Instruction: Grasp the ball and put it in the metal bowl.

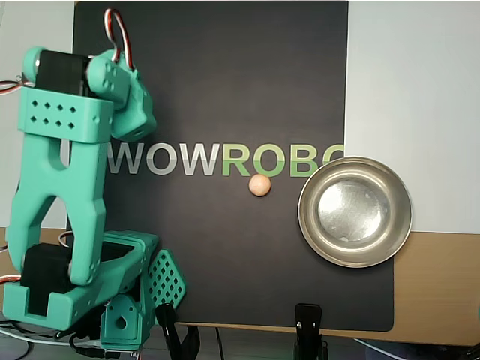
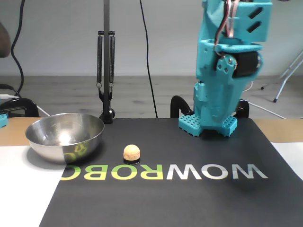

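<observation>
- The teal arm (image 1: 67, 187) stands folded at the mat's 9 o'clock edge in the overhead view; its gripper (image 1: 135, 105) points straight down, holding and touching nothing. Whether its fingers are apart or together cannot be told from either view.
- One ball (image 1: 259, 185), pale peach-orange, sits on the black mat (image 1: 225, 75) just below the green "ROBO" of the printed lettering (image 1: 225, 160), well apart from the arm.
- One metal bowl (image 1: 355, 212) lies at 3 o'clock from the ball, near but not touching it, straddling the mat's edge with nothing inside.
- The fixed view, facing the arm, shows the ball (image 2: 131, 153) resting on a small dark base, and the bowl's (image 2: 65, 137) curved wall mirroring the lettering.
- Only the overhead view shows the bowl's flat, scuffed bottom.
- The fixed view alone shows a black spring-armed stand (image 2: 106, 71) behind the mat.
</observation>
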Tool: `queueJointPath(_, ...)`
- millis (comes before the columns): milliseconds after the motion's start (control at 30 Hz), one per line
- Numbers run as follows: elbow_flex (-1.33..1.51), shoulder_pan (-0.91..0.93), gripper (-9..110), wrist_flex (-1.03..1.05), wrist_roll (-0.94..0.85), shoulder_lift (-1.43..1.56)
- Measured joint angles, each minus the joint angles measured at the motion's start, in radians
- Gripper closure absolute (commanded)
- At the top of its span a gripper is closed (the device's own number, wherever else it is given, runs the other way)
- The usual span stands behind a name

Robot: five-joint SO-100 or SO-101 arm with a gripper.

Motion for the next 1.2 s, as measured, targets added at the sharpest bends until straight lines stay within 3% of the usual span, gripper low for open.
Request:
queueJointPath(500,0.003,0.043,96,0.028,-0.448,0.003)
queueJointPath(800,0.155,0.063,96,0.031,-0.650,0.097)
queueJointPath(1200,0.192,0.098,96,0.031,-0.681,0.127)
